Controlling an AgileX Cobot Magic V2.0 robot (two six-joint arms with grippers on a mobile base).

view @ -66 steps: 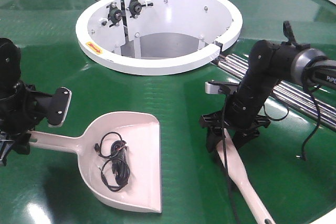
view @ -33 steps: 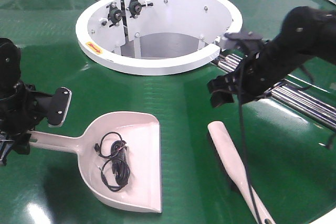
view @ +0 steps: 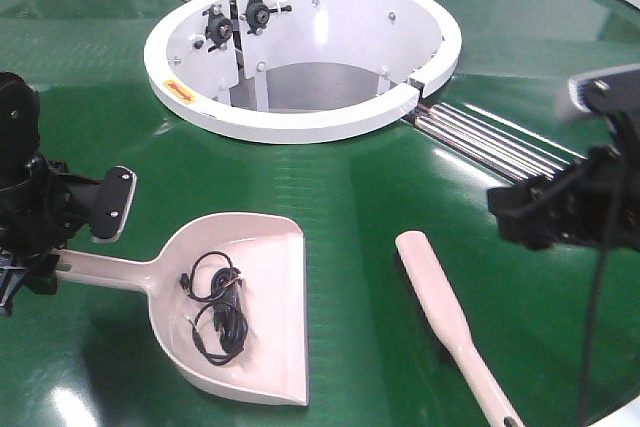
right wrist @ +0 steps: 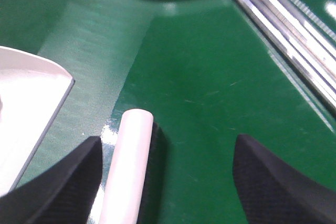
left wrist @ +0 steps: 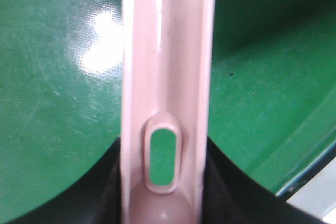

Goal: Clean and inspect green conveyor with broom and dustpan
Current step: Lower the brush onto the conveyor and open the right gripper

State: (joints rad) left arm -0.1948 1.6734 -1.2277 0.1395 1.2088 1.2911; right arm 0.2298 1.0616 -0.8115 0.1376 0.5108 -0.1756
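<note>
Though glossy, a finely scuffed green conveyor (left wrist: 52, 129).

On my front feed the left end effector (view: 50, 242) is matte black and blocky, with a flat paddle-shaped finger (view: 112, 204) edged in pale grey. The right end effector (right wrist: 168, 177) also reads black, though blurred on that feed. It is topped by a light grey bracket (view: 600, 85), with a thin black cable (view: 593, 327) running off it. Its wrist camera shows me blurred black fingers (right wrist: 273, 182) with rounded tips.
</note>
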